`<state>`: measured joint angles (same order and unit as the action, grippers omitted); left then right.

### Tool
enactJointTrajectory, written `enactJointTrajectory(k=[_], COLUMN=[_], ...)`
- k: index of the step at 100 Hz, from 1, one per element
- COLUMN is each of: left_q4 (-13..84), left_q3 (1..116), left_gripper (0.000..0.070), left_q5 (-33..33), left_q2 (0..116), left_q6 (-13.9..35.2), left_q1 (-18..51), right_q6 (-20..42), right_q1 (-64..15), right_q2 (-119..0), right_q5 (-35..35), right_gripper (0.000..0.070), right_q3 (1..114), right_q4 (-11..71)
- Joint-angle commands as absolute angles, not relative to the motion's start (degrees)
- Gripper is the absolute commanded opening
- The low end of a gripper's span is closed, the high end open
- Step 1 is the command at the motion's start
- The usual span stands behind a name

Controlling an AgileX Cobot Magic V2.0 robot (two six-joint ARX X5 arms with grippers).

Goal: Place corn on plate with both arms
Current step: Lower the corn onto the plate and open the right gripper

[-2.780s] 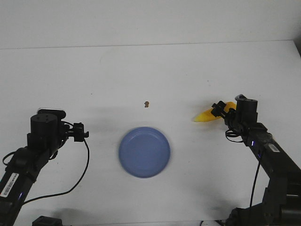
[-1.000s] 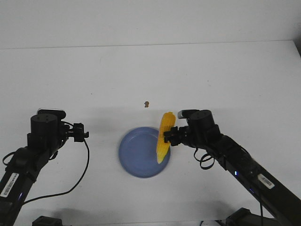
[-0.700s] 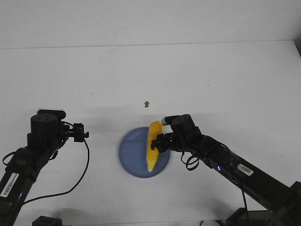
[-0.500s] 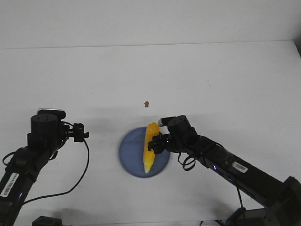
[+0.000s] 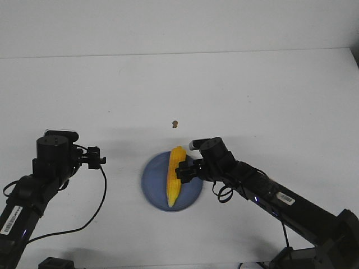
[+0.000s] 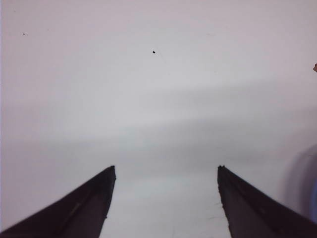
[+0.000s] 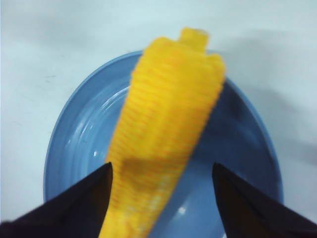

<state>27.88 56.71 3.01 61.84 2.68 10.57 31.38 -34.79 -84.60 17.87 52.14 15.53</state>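
Observation:
The yellow corn [image 5: 175, 176] lies lengthwise across the blue plate [image 5: 154, 180] near the table's front middle. My right gripper [image 5: 186, 171] is at the corn's right side, over the plate. In the right wrist view the gripper [image 7: 162, 166] is open, with its jaws wide apart. The corn [image 7: 166, 129] sits between them, close against one finger and blurred, with the plate [image 7: 79, 144] beneath it. My left gripper [image 5: 96, 158] is open and empty over bare table to the left of the plate. The left wrist view shows the left gripper [image 6: 166, 168] with only table between its jaws.
A small brown speck [image 5: 175, 123] lies on the white table [image 5: 252, 89] behind the plate. The table's far edge meets a pale wall. The left arm's black cable [image 5: 101, 196] loops over the table to the left of the plate.
My right arm carried the corn from the table's right side leftward to the plate and lowered it. The corn now lies across the plate. The left arm has not moved.

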Motion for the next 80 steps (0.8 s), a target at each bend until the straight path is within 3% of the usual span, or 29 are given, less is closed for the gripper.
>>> enactJointTrajectory(k=[1, 23, 35, 61, 80], left_q4=[27.83, 28.16, 28.14, 26.87, 25.52], left_q3=[57.36, 57.36, 57.39, 57.39, 57.36], left_gripper=[0.0421, 0.0421, 0.0421, 0.0421, 0.0421], left_q5=[2.98, 3.01, 3.01, 3.01, 3.01], left_q2=[62.17, 62.17, 62.17, 62.04, 59.11], left_q6=[3.27, 3.25, 3.29, 5.48, 5.65], left_q1=[10.68, 10.68, 10.68, 10.68, 10.68], right_q6=[31.75, 30.02, 27.31, 16.47, 8.58], right_q1=[-34.89, -32.93, -29.91, -19.94, -12.36], right_q2=[-85.43, -81.12, -75.77, -60.29, -49.41], right_q5=[17.85, 17.63, 14.28, 2.85, -0.38], right_gripper=[0.0429, 0.0429, 0.0429, 0.0429, 0.0429], right_q3=[52.86, 52.86, 52.86, 52.86, 52.82], right_q4=[15.03, 15.07, 16.86, 26.87, 31.64])
